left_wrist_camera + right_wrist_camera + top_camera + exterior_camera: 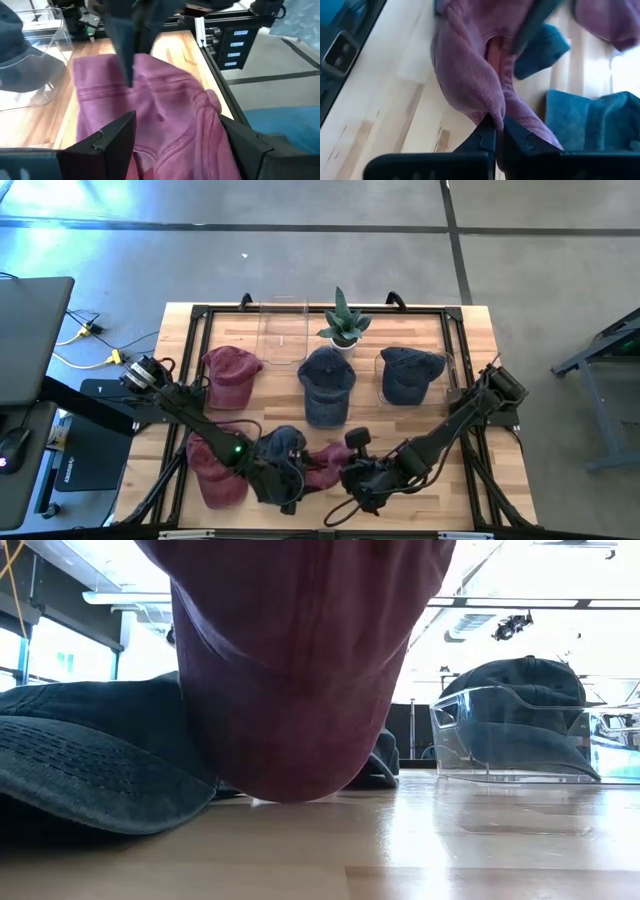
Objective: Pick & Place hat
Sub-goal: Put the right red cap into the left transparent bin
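Left gripper (283,480): fingers spread wide, at the table's front edge, straddling the maroon hat (165,115) without gripping it.
Maroon hat: front centre of the wooden table (440,395), between both grippers, beside a dark blue hat (281,444).
Right gripper (498,131): clenched on the maroon hat's fabric.
Back row: a maroon cap (230,375), two navy caps (326,383), a potted plant (343,322).

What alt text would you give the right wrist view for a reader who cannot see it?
The right gripper is shut on a maroon hat, pinching a fold of its fabric above the wooden table. A dark blue hat lies beside it, and a dark finger of the left gripper reaches in over the maroon fabric.
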{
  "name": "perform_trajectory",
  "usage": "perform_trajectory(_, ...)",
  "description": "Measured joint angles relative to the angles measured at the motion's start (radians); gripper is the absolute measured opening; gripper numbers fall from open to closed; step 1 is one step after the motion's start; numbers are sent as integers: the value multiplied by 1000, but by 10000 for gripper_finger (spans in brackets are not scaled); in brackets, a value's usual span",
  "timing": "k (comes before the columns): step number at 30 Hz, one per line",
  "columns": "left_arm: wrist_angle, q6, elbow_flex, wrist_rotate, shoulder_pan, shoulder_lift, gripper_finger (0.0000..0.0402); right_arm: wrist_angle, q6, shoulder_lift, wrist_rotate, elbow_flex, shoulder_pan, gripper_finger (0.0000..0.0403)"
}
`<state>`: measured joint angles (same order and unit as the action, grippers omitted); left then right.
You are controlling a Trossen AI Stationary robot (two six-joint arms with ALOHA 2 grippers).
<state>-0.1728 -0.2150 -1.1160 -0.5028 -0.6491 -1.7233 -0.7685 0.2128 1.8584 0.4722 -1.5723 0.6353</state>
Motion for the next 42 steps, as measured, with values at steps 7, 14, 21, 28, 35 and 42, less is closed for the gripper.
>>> perform_trajectory(7, 30, -2, -3, 7, 1, 12, 241, 28, 144, -30, 78, -2, 5, 3)
perform_trajectory(14, 254, 8, -110, -10, 1, 26, 229, 43, 158, -36, 72, -2, 24, 3)
perform_trajectory(21, 442, 8, -202, 2, 1, 27, 132, 44, 165, -34, 62, 0, 47, 16)
perform_trajectory(28, 470, 82, -246, 107, 2, 27, 22, 154, 121, -32, -8, 93, 46, 85)
perform_trajectory(35, 532, 111, -246, 78, 17, 44, 22, 147, 161, -47, 1, 103, 91, 170)
perform_trajectory(42, 602, 162, -244, 17, 61, 147, 10, 152, 272, -62, 193, 103, 199, 172)
